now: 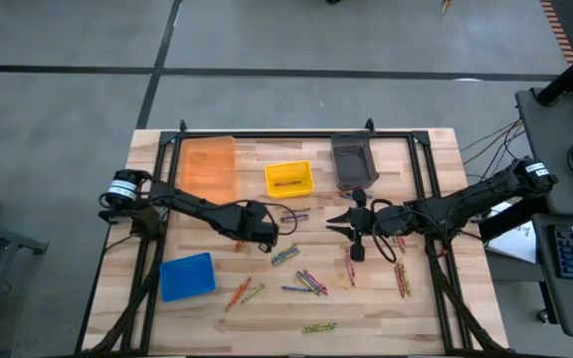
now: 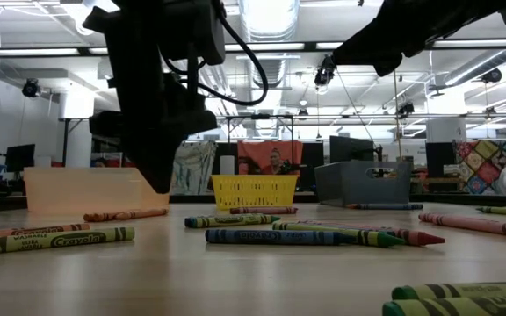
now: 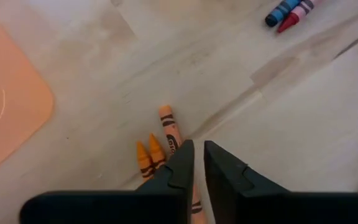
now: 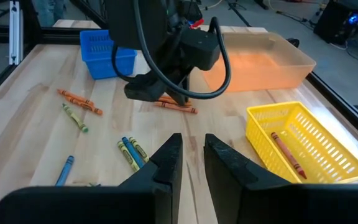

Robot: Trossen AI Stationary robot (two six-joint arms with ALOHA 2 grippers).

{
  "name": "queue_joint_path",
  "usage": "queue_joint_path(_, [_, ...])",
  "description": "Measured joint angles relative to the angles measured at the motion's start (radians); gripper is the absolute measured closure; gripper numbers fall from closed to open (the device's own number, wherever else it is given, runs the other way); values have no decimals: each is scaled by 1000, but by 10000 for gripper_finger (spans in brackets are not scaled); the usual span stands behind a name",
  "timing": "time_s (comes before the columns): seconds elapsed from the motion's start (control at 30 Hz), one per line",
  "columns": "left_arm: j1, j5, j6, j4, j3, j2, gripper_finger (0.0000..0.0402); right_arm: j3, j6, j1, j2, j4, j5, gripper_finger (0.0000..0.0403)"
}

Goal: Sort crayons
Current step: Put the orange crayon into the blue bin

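Crayons lie scattered over the wooden table (image 1: 406, 318), among them a mixed bunch (image 1: 311, 283) and an olive pair (image 1: 318, 326). My left gripper (image 3: 199, 155) points steeply down just above three orange crayons (image 3: 166, 127) that lie flat near the orange bin (image 1: 207, 164); its fingers stand a narrow gap apart with nothing between them. In the right wrist view it (image 4: 178, 98) hangs over those orange crayons (image 4: 179, 107). My right gripper (image 4: 192, 155) waits open and nearly level at mid-table (image 1: 338, 221), facing the left one.
A yellow bin (image 1: 288, 179) holds a red crayon (image 4: 286, 149). A grey bin (image 1: 353, 159) stands at the far side and a blue bin (image 1: 187, 275) at the near left. A black frame (image 1: 267, 134) borders the table. More crayons (image 1: 403, 278) lie under the right arm.
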Motion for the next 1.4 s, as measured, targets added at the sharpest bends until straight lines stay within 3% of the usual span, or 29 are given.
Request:
queue_joint_path(0.37, [0, -10, 0, -2, -2, 0, 313, 0, -8, 0, 0, 0, 0, 344])
queue_joint_path(0.57, [3, -61, 0, 1, -3, 0, 311, 0, -8, 0, 0, 0, 0, 344])
queue_joint_path(1.4, [3, -35, 4, 9, -3, 72, 311, 0, -7, 0, 0, 2, 1, 344])
